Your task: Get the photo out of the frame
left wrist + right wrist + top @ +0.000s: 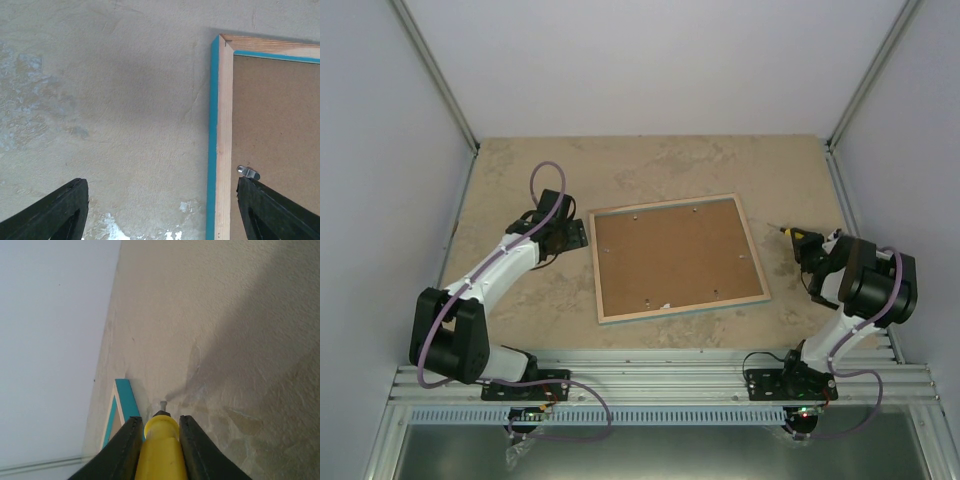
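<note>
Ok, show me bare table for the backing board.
Widest: the table strip between the frame's far edge and the back wall. Narrower: between its near edge and the rail. Crowded at both sides: left gripper, right gripper with yellow tool.

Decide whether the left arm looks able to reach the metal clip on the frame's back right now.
Probably yes: the open left gripper hovers at the frame edge, one finger right beside the clip, nothing lying between them.

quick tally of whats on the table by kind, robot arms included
picture frame: 1
brown backing board: 1
yellow screwdriver: 1
robot arms: 2 (left arm, right arm)
total: 5
</note>
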### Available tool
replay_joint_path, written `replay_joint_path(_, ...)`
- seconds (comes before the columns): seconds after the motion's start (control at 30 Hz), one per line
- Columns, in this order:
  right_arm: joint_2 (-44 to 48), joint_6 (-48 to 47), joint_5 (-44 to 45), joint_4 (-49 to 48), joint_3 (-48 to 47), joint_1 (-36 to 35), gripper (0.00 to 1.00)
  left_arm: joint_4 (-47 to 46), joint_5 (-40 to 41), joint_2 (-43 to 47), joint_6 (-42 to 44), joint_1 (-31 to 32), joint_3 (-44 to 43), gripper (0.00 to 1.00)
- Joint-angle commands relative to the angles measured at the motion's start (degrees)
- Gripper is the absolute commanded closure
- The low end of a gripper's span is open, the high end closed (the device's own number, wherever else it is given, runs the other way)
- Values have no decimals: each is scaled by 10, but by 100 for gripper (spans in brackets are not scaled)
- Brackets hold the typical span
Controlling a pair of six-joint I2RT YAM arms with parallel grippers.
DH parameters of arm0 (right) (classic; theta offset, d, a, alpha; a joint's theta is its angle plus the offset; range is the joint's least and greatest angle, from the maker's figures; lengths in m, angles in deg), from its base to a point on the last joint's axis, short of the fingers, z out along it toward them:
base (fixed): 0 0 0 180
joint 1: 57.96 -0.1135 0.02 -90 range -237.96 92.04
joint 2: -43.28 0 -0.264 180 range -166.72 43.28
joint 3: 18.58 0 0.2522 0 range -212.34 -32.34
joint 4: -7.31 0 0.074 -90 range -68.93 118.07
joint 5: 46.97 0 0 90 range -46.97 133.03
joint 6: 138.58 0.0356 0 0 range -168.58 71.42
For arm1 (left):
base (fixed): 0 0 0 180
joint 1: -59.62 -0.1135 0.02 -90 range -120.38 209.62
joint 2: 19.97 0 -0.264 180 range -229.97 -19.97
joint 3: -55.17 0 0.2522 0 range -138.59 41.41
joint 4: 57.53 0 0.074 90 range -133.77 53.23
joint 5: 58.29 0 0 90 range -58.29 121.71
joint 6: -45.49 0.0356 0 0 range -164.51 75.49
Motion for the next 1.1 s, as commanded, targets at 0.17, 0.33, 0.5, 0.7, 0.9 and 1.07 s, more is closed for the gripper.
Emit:
replay_joint_path(0.17,12,-7,-11,7,20,4,65,-14,-5,6,8,-6,4,17)
replay_joint_path(0.33,35,-18,-7,25,36,4,58,-15,-10,6,7,-6,5,17)
replay_joint_path(0.5,68,-37,6,71,44,4,45,-15,-18,4,6,-6,6,16)
replay_joint_path(0.7,127,-82,34,158,41,5,35,-15,-35,1,5,-6,9,15)
replay_joint_path(0.9,188,-162,62,284,20,5,28,-16,-68,-6,5,-6,16,13)
replay_joint_path(1.07,223,-203,81,357,19,5,24,-8,-89,-15,3,-7,15,12)
